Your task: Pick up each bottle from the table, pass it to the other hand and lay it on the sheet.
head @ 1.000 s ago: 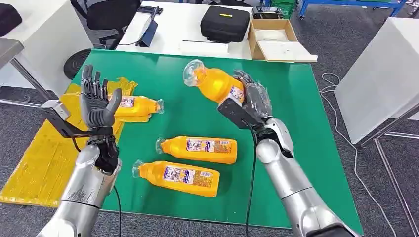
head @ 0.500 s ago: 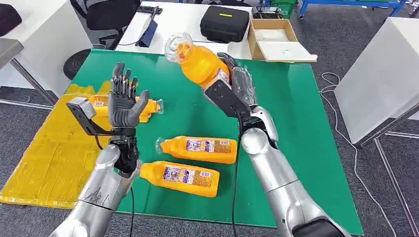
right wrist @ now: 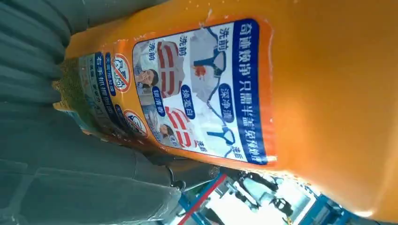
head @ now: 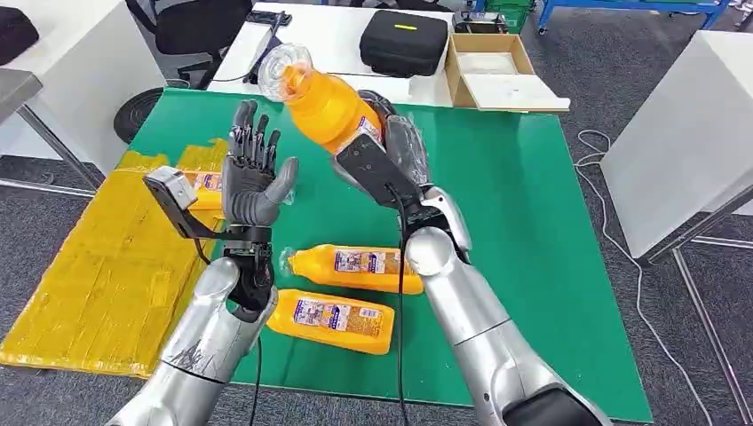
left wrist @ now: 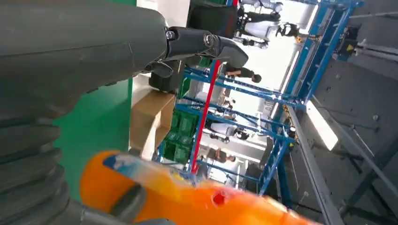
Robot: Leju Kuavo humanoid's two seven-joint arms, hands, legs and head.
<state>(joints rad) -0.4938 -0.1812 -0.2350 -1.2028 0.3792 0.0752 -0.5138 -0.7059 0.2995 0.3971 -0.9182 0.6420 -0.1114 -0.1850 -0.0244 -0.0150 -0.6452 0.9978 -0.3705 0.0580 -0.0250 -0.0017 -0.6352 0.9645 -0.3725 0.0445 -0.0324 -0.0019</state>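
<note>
My right hand [head: 404, 151] grips an orange bottle [head: 324, 99] by its lower body and holds it high over the green table [head: 533, 213], clear cap tilted up toward the left. Its label fills the right wrist view [right wrist: 202, 89]. My left hand [head: 253, 177] is raised just left of that bottle, palm facing it, fingers spread, holding nothing. The held bottle [left wrist: 187, 197] appears blurred beside the hand's cover in the left wrist view. Two more orange bottles [head: 360, 268] [head: 333, 319] lie on the table. Another bottle [head: 206, 188] lies by the yellow sheet [head: 89, 284], mostly hidden behind my left wrist.
The yellow sheet hangs over the table's left edge. Behind the green table a white table carries a black case [head: 404, 40] and an open cardboard box [head: 493, 71]. An office chair [head: 191, 31] stands at the back left. Grey carpet and a cable [head: 613, 177] lie to the right.
My right hand has carried the bottle up and leftward. My left hand has risen and moved right toward it, so the two are now close together.
</note>
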